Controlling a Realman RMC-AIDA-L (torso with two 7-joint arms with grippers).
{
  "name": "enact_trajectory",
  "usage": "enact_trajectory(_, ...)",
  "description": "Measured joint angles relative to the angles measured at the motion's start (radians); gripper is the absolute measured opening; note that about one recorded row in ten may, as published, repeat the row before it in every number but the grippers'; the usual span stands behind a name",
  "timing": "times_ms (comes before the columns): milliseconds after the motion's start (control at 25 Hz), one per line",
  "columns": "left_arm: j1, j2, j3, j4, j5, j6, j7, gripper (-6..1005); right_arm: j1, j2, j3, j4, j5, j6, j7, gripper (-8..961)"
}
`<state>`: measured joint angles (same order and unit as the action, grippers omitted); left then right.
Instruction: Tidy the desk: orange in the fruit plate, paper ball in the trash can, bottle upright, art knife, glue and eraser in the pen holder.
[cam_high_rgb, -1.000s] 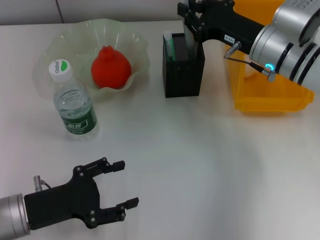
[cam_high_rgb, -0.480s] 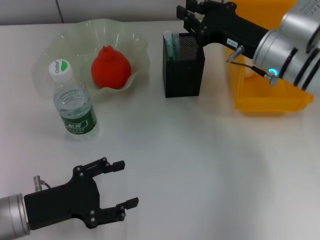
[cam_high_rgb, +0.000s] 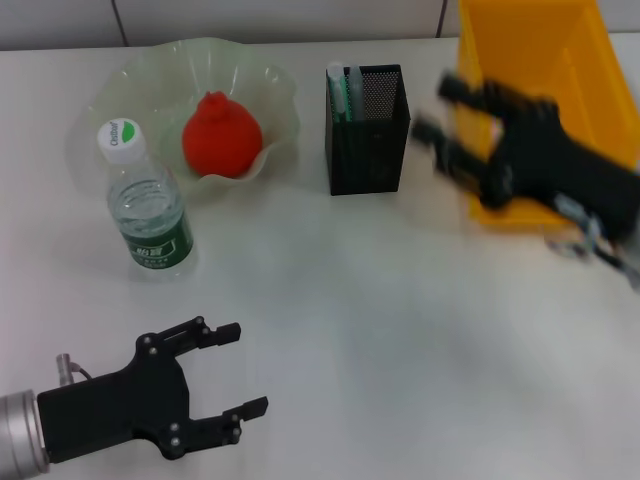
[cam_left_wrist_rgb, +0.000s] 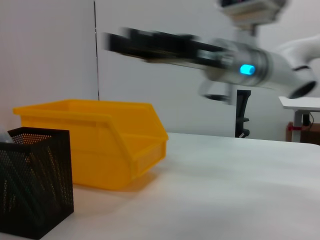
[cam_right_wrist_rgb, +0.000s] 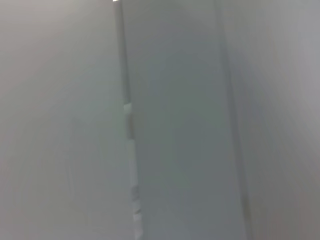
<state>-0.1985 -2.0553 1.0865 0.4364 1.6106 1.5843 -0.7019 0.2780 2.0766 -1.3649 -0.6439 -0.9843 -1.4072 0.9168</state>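
Desk (cam_high_rgb: 400, 330) work looks near done: the trash can (cam_high_rgb: 535, 60) sits at the far right edge, the fruit plate (cam_high_rgb: 130, 85) holds the orange (cam_high_rgb: 220, 135) far left, the bottle (cam_high_rgb: 148, 215) stands upright, the pen holder (cam_high_rgb: 368, 150) is stocked. Right gripper (cam_high_rgb: 445, 110) is spread, empty, beside the holder; next it should retreat. Left gripper (cam_high_rgb: 238, 368) waits open at the near left corner.

black mesh pen holder (cam_high_rgb: 367, 130), glossy yellow bin (cam_high_rgb: 535, 60)
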Motion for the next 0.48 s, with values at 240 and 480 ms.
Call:
enact_trajectory(240,0.01,0.007,-0.006,0.001,0.0,0.017,-0.003,802,-0.145,0.0,0.13,-0.056,-0.368,-0.17,-0.026,568)
enact_trajectory(480,0.01,0.01,-0.007,0.002,0.0,0.046,-0.004,802,-0.122,0.003,0.169,0.049,-0.534,-0.194,-0.094,779)
